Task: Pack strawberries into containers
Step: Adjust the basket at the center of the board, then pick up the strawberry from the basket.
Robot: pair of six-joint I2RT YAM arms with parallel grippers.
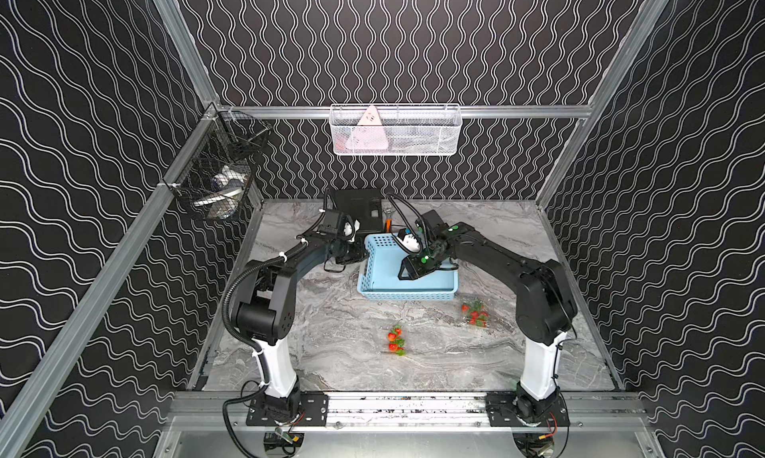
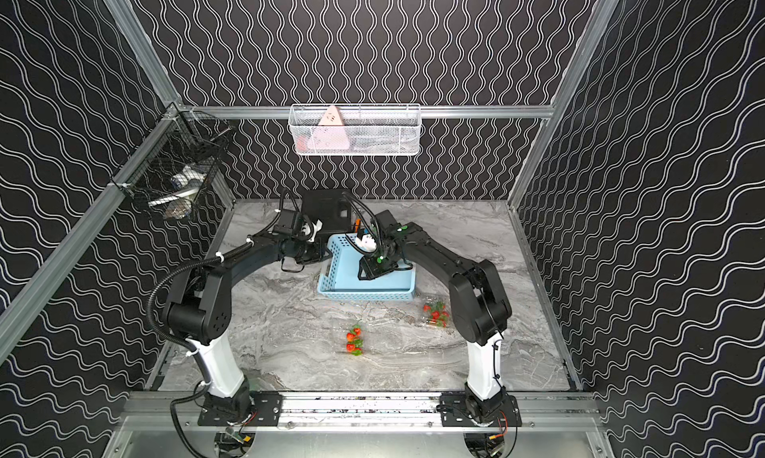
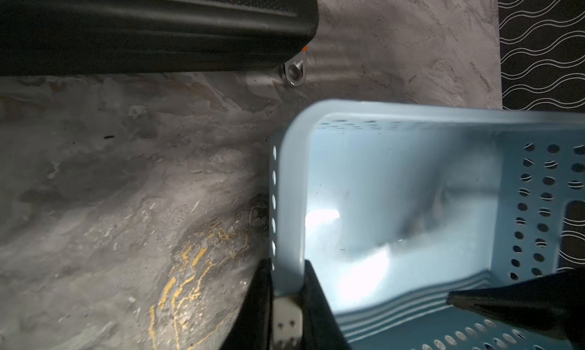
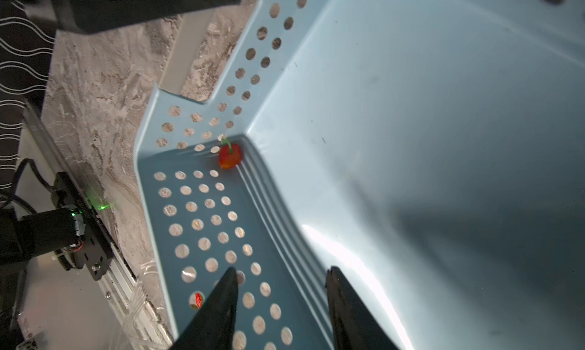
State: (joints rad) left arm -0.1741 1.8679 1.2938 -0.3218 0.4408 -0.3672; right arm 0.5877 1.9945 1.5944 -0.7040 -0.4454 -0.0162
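A light blue perforated basket (image 1: 407, 296) (image 2: 366, 295) stands mid-table. My left gripper (image 3: 286, 269) (image 1: 356, 251) is shut on the basket's left rim (image 3: 289, 206). My right gripper (image 4: 281, 269) (image 1: 410, 273) hangs open inside the basket, nothing between its fingers. One red strawberry (image 4: 230, 157) lies in a corner of the basket floor, well ahead of the right fingertips. Two faint clear containers sit on the table in front of the basket, one near the middle (image 1: 396, 342) (image 2: 354, 341) and one to the right (image 1: 476, 313) (image 2: 436, 313), each holding several strawberries.
A black box (image 1: 358, 207) stands at the back of the table, just behind the basket. A white wire basket (image 1: 395, 131) hangs on the back wall and a black mesh basket (image 1: 219, 166) on the left wall.
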